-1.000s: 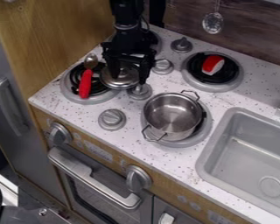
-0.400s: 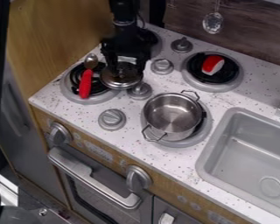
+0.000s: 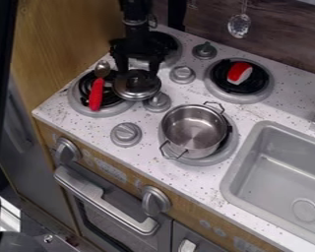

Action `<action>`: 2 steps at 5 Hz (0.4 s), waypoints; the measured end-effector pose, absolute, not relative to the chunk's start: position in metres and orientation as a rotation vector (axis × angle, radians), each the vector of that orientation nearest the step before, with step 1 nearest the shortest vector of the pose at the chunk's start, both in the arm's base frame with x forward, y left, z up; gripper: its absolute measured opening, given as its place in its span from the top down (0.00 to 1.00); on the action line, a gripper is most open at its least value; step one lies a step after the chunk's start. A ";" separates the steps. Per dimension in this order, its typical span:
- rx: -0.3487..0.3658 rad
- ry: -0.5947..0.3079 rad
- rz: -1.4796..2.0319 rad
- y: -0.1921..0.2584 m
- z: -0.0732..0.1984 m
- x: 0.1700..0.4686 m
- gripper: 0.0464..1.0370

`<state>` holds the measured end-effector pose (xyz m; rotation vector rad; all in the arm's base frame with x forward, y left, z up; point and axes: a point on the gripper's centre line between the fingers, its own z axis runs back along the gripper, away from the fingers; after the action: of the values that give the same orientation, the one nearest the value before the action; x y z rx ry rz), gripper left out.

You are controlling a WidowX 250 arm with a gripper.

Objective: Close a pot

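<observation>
The gripper (image 3: 138,68) hangs at the upper left of the stove, just behind the lid, with its fingers spread open and nothing between them. Below the fingertips lies the round metal lid (image 3: 136,87) with its dark knob up, beside the left burner and a grey stove knob. To the lid's lower right stands the silver pot (image 3: 194,129) on the front burner, uncovered and with its two wire handles showing.
A spoon with a red handle (image 3: 96,93) lies on the left burner. The back right burner holds a red and white piece (image 3: 239,73). Grey knobs (image 3: 126,134) stick up from the counter, and a sink (image 3: 278,172) is at the right.
The gripper has drawn back from over the lid, toward the rear, and stays open. Lid and pot have kept their places. A dark shape has come in along the left edge.
</observation>
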<state>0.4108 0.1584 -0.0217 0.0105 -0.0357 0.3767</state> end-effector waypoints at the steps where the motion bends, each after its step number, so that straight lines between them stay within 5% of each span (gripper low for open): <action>1: 0.008 -0.022 0.384 0.159 -0.031 0.411 0.07; 2: 0.009 -0.014 0.387 0.158 -0.034 0.410 0.34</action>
<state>0.4103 0.1579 -0.0341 0.0093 -0.0141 0.3874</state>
